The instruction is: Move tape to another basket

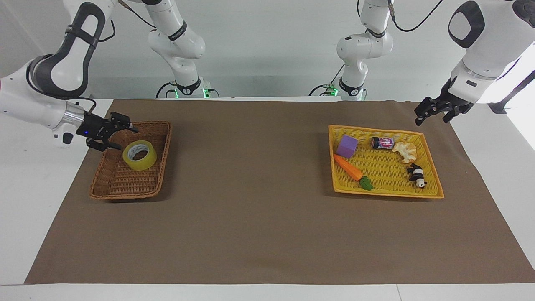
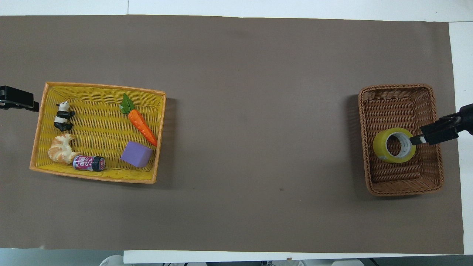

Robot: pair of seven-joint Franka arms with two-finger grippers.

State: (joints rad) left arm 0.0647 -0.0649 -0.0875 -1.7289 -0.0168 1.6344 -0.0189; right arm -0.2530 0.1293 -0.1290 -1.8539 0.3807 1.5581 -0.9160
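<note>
The yellow tape point(image 1: 139, 155) lies flat on the floor of the brown wicker basket point(image 1: 125, 195), about in its middle. It also shows in the overhead view point(image 2: 394, 145), inside the basket point(image 2: 402, 192). My right gripper point(image 1: 123, 136) is open and empty, up over the basket's rim at the right arm's end of the table, just clear of the tape. In the overhead view the right gripper point(image 2: 425, 135) has one fingertip close to the roll. My left gripper point(image 1: 432, 115) is open and waits in the air beside the yellow basket point(image 1: 386, 193).
The flat yellow basket point(image 2: 97, 87) holds a purple block point(image 2: 136, 154), a carrot point(image 2: 141, 125), a small can point(image 2: 88, 163), a croissant point(image 2: 62, 149) and a panda figure point(image 2: 63, 116). A brown mat point(image 1: 250, 200) covers the table between the two baskets.
</note>
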